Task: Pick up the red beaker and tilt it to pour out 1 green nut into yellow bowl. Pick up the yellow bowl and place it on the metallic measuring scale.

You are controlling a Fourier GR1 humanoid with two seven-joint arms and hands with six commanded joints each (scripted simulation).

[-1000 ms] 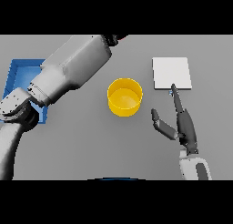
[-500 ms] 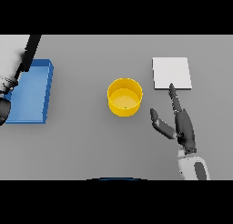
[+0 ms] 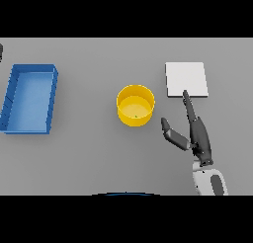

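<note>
At the far left edge of the tabletop I see only a dark sliver of my left hand (image 3: 1, 50), too little to tell how its fingers stand. Just inside that edge lies a blue tray (image 3: 15, 83), long side running front to back. Near the middle of the tabletop sits the yellow bowl (image 3: 135, 105), upright, with a tiny green nut (image 3: 136, 116) on its floor. Right of the bowl and towards the front, my right hand (image 3: 196, 133) hovers with fingers straight and thumb spread towards the bowl, holding nothing. Its fingertip reaches the front edge of the metallic measuring scale (image 3: 186, 79), a pale square plate towards the back right.
</note>
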